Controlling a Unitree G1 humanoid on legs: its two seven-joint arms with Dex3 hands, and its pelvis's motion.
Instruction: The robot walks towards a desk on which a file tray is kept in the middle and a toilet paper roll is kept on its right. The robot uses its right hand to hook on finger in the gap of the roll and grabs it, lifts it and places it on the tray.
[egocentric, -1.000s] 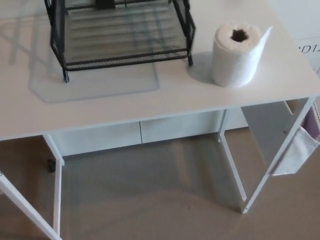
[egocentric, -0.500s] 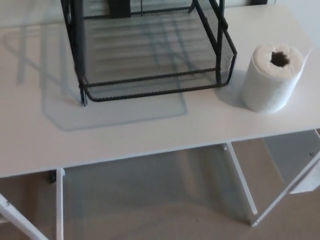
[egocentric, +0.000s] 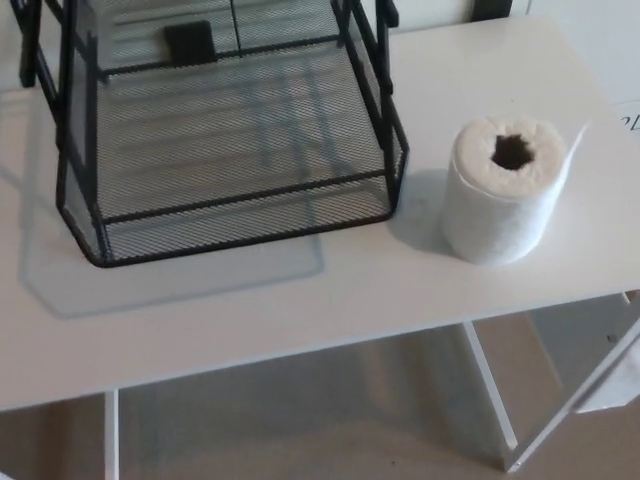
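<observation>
A white toilet paper roll (egocentric: 505, 190) stands upright on the right part of the white desk (egocentric: 300, 300), its dark core hole facing up and a loose sheet sticking out at its right. A black wire-mesh file tray (egocentric: 230, 130) sits left of it in the middle of the desk, a small gap between them. Neither of my hands shows in the head view.
The desk's front edge runs across the lower part of the picture, with white legs (egocentric: 490, 400) and beige floor (egocentric: 300, 420) below. A small black block (egocentric: 190, 42) lies at the back of the tray. The tray's black uprights rise at its corners.
The whole picture has shifted: the camera has come closer to the desk. Tray and roll appear larger; they have not moved on the desk.
</observation>
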